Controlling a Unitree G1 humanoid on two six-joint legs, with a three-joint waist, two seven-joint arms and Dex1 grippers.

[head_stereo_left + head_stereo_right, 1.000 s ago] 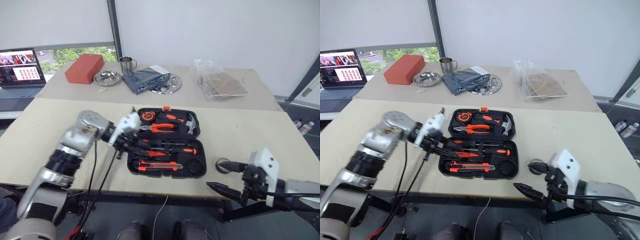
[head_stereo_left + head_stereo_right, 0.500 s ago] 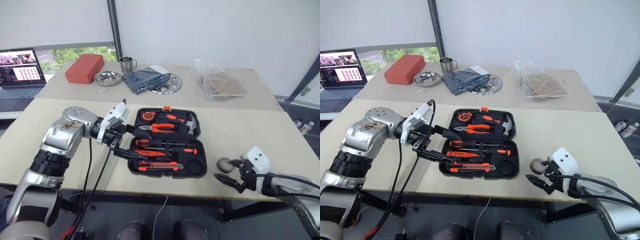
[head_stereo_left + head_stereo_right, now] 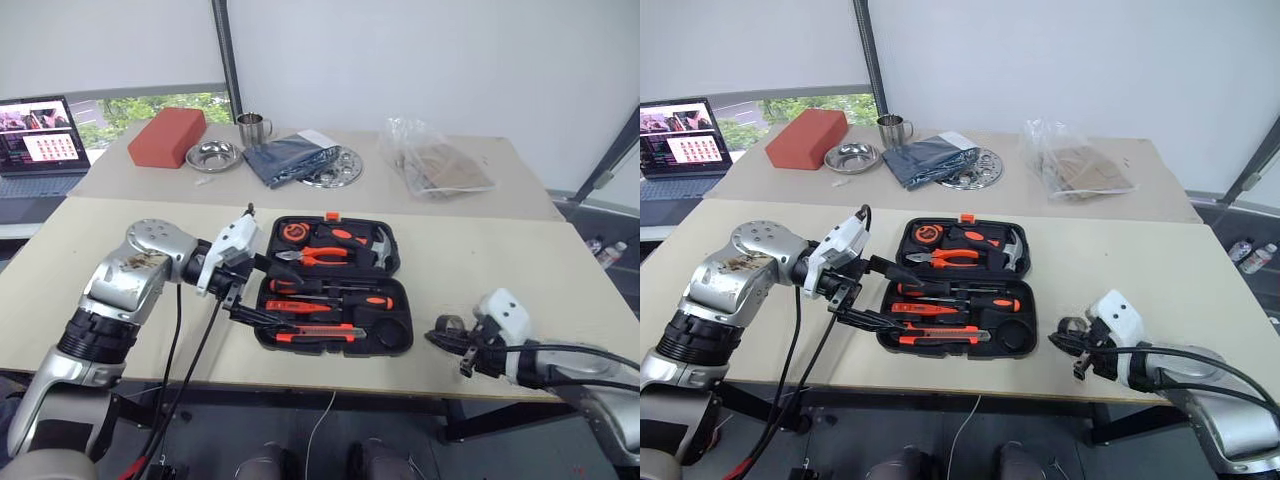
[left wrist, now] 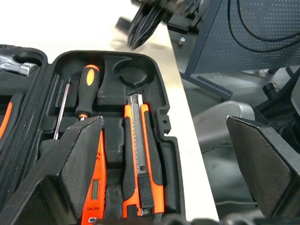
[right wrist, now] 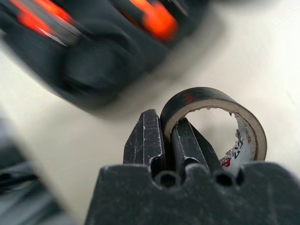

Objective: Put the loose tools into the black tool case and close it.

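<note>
Dark, light and stiff, the tape roll (image 5: 213, 123) is held right of the black tool case (image 3: 335, 285); its thin wall suits a pinch, one finger inside the ring. My right gripper (image 5: 166, 140) is clamped on that wall. Farther off, my left gripper (image 3: 250, 290) gapes wide, empty, over the open case's near-left edge.

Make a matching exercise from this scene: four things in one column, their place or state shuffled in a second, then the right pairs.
Things:
1. tape roll
2. utility knife
3. left gripper
4. red-orange box

Place or state:
A. open beside the tool case
B. on the far table by the laptop
C. pinched by its wall in the right gripper
D. lying in a case slot

Pairs: 1-C, 2-D, 3-A, 4-B
</note>
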